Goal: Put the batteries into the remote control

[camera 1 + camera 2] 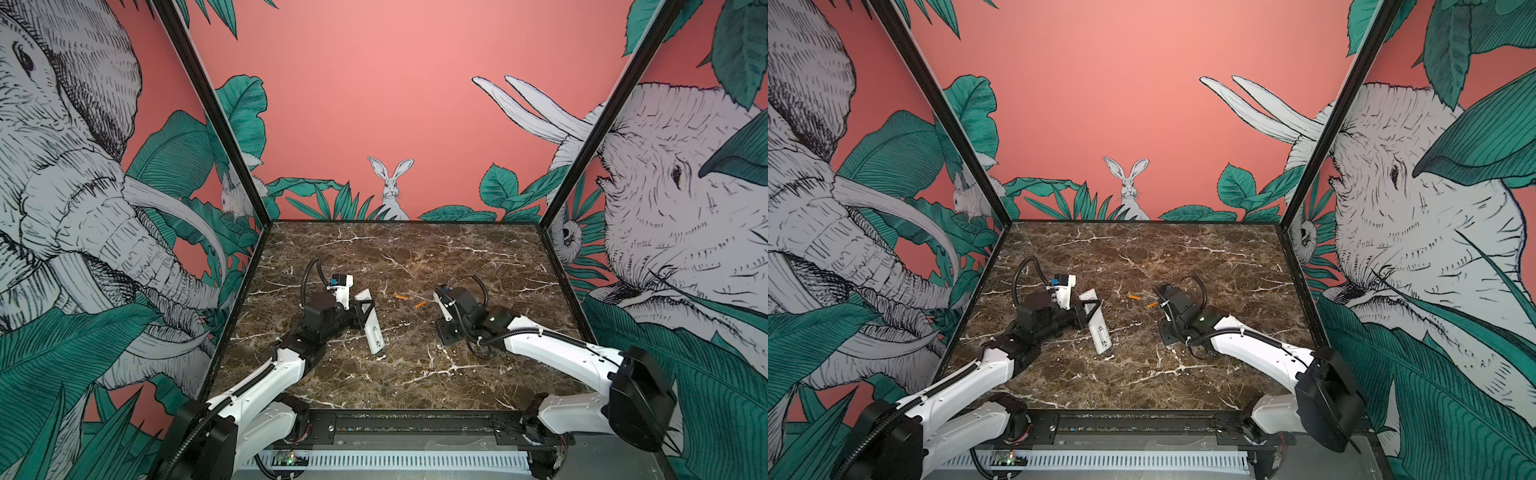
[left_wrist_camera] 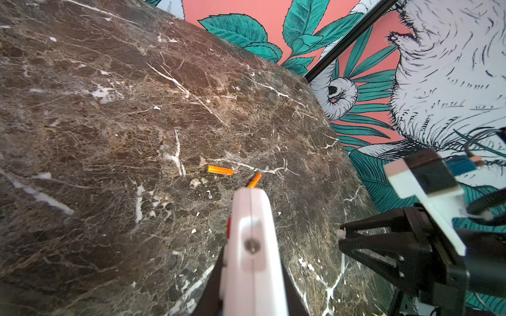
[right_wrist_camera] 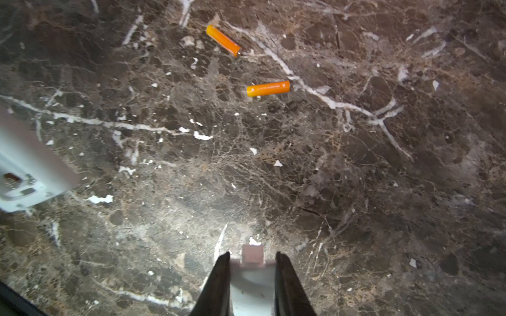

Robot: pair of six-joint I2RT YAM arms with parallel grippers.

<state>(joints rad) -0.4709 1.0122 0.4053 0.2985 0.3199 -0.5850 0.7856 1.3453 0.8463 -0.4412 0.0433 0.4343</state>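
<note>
The remote control (image 1: 371,326) is clamped in the left gripper (image 1: 365,311), open bay (image 1: 377,338) upward. A white piece (image 3: 252,284), probably its cover, is pinched in the right gripper (image 3: 252,255); it should be laid well clear of the batteries (image 3: 268,88), loose on the table (image 3: 383,191) between.

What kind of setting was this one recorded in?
Probably a purpose-built robot test booth: pink jungle-animal mural panels in black frames enclose a brown marble-patterned tabletop, with two white-and-black robot arms mounted at its front.
</note>
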